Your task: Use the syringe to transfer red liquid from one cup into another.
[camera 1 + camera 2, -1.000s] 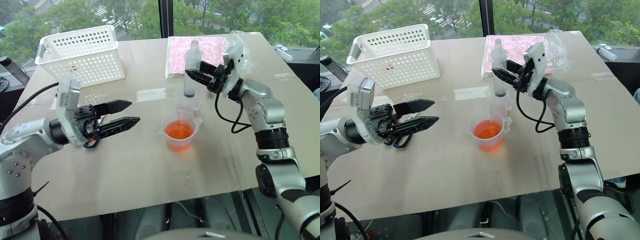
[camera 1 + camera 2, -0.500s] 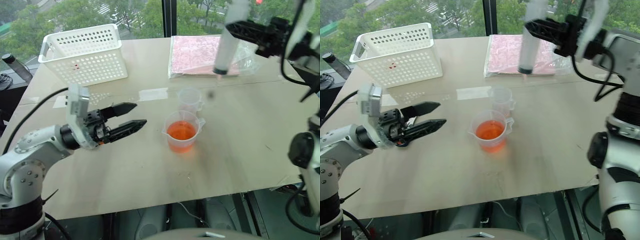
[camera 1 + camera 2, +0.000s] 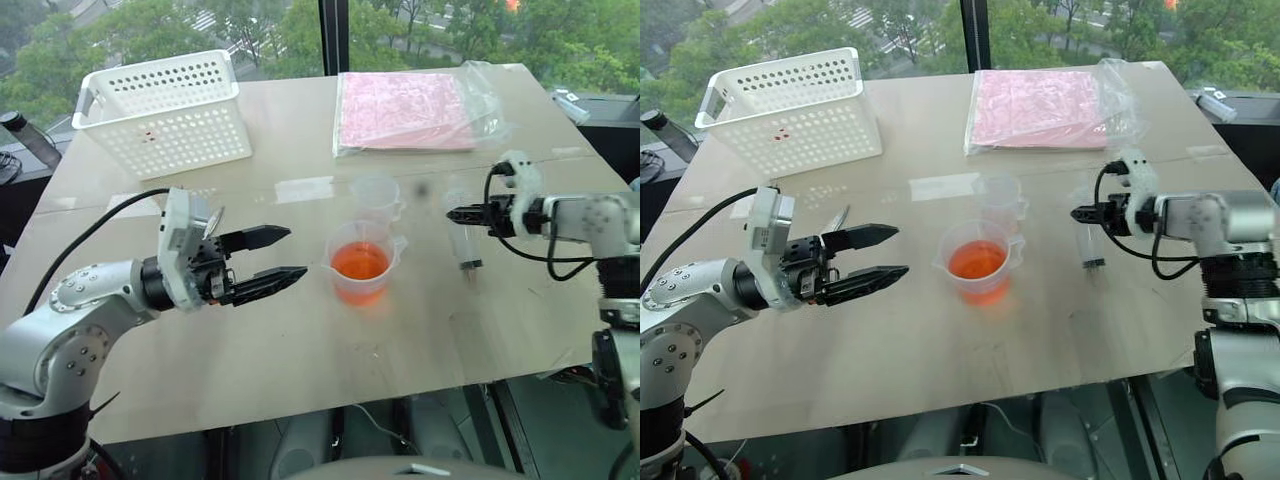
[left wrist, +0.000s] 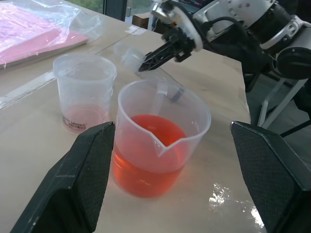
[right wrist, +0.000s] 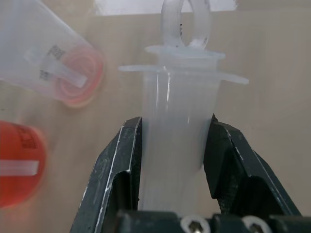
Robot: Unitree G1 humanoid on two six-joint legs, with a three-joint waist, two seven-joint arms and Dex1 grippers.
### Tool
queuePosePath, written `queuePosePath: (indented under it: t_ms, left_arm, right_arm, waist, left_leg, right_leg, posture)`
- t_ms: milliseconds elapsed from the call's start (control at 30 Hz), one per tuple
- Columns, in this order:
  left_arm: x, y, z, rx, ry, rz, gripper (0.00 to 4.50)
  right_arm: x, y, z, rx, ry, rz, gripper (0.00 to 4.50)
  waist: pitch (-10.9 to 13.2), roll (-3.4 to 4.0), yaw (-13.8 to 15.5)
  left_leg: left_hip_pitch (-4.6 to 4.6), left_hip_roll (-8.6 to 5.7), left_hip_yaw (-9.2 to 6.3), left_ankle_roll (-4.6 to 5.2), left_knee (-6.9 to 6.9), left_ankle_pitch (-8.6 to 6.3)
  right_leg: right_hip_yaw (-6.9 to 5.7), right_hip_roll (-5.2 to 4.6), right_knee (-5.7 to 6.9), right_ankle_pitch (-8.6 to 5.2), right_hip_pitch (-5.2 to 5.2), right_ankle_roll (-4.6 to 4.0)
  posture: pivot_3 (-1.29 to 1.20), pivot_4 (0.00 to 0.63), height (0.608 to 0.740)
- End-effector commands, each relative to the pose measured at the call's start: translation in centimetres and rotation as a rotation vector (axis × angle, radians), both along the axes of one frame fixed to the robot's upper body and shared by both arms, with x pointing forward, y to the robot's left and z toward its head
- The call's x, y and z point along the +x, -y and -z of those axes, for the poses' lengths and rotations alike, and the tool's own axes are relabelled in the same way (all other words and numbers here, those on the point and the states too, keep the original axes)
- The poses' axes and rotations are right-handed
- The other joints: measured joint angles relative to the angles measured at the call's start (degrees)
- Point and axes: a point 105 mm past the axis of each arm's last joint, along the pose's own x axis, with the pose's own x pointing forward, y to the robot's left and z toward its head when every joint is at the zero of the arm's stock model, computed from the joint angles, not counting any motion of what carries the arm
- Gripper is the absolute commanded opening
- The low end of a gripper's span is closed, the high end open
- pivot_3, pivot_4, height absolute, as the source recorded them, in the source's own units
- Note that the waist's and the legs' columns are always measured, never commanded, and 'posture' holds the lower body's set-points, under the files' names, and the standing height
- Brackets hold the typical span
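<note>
Right gripper (image 3: 452,213) swung down from high, fingers around thick clear plastic syringe (image 3: 465,243); left gripper (image 3: 290,254) open. Next: lay syringe down on table right of the cups and let go.

Head cameras overlook the table (image 3: 300,350); wrist cameras sit close, sharing the larger beaker (image 4: 160,141).

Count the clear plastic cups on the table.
2. The larger beaker with red liquid stands mid-table; the smaller cup stands just behind it, toward the window.
</note>
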Motion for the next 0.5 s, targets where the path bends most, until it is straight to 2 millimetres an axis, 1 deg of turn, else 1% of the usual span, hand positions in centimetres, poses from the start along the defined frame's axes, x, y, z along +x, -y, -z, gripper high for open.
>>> queuePosePath:
  t_ms: [33, 100, 133, 167, 200, 267, 300, 367, 433, 500]
  left_arm:
    - [-0.6, 0.1, -0.8, 0.019, 0.059, 0.017, 3.84]
    - [-0.5, 0.2, -0.8, 0.007, 0.061, 0.008, 3.84]
    - [-0.5, 0.2, -0.8, 0.004, 0.063, 0.002, 3.84]
    - [-0.5, 0.3, -0.8, 0.002, 0.063, -0.002, 3.84]
    - [-0.5, 0.2, -0.8, -0.004, 0.058, -0.009, 3.84]
    - [-0.6, 0.0, -0.7, -0.012, 0.050, -0.033, 3.84]
    - [-0.6, -0.1, -0.6, -0.014, 0.048, -0.045, 3.84]
    - [-0.6, -0.5, -0.5, -0.035, 0.036, -0.080, 3.84]
    - [-0.6, -1.0, -0.1, -0.029, 0.025, -0.114, 3.84]
    - [-0.8, -1.6, 0.6, -0.017, 0.011, -0.149, 3.84]
  right_arm:
    - [0.6, 1.9, 0.9, -0.083, 0.018, 0.023, 3.25]
    - [0.5, 2.7, 0.4, -0.106, 0.062, 0.017, 4.23]
    - [0.1, 2.9, -0.3, -0.120, 0.120, -0.014, 4.38]
    - [-0.3, 2.8, -1.0, -0.123, 0.170, -0.044, 4.38]
    - [-0.9, 2.7, -2.1, -0.101, 0.239, -0.078, 4.38]
    - [-3.3, 2.5, -4.3, -0.053, 0.363, -0.156, 4.38]
    - [-4.4, 2.5, -4.9, -0.053, 0.418, -0.189, 4.38]
    - [-7.1, 2.6, -6.2, -0.016, 0.549, -0.255, 4.38]
    - [-9.7, 2.9, -6.7, -0.011, 0.633, -0.282, 4.38]
    - [-12.3, 3.1, -6.4, -0.062, 0.711, -0.332, 4.38]
  waist:
    - [0.00, -0.01, 0.48]
    - [0.00, -0.01, 0.52]
    - [0.00, -0.01, 0.55]
    - [0.00, -0.01, 0.80]
    - [0.01, -0.01, 0.89]
    - [0.01, 0.00, 1.05]
    - [0.02, 0.02, 1.13]
    - [0.02, 0.02, 1.22]
    - [0.01, 0.02, 1.37]
    - [0.01, 0.02, 1.46]
  left_leg:
    - [-0.03, -0.01, -0.05, 0.01, 0.04, 0.00]
    - [-0.07, -0.04, -0.06, 0.02, 0.05, -0.01]
    - [-0.06, -0.04, -0.04, 0.03, 0.05, -0.02]
    - [-0.07, -0.04, -0.08, 0.03, 0.05, -0.02]
    - [-0.08, -0.04, -0.10, 0.03, 0.06, -0.02]
    - [-0.08, -0.01, -0.11, 0.02, 0.04, -0.02]
    - [-0.08, 0.01, -0.11, 0.02, 0.03, -0.02]
    - [-0.06, 0.03, -0.13, 0.02, -0.05, -0.03]
    - [-0.05, 0.03, -0.11, 0.03, -0.04, -0.03]
    - [0.03, 0.03, -0.12, 0.05, -0.03, -0.04]
  right_leg:
    - [-0.05, -0.01, -0.02, 0.00, 0.01, 0.00]
    - [-0.06, -0.05, -0.05, 0.00, 0.01, 0.00]
    - [-0.04, -0.05, -0.04, 0.00, 0.01, 0.00]
    - [-0.05, -0.05, -0.05, 0.00, 0.01, 0.00]
    - [-0.07, -0.06, -0.05, 0.00, 0.01, 0.00]
    - [-0.07, -0.04, -0.06, -0.01, 0.00, 0.00]
    - [-0.07, -0.04, -0.05, -0.01, 0.00, 0.00]
    - [-0.07, -0.03, -0.09, -0.01, 0.01, 0.01]
    - [-0.05, -0.03, -0.09, -0.01, 0.02, 0.01]
    - [-0.05, -0.04, -0.10, -0.01, 0.12, 0.01]
  posture:
    - [0.00, 0.150, 0.740]
    - [0.00, 0.150, 0.740]
    - [0.00, 0.150, 0.740]
    - [0.00, 0.150, 0.740]
    - [0.00, 0.150, 0.740]
    - [0.00, 0.150, 0.740]
    - [0.00, 0.150, 0.740]
    - [0.00, 0.150, 0.740]
    - [0.00, 0.150, 0.740]
    - [0.00, 0.150, 0.740]
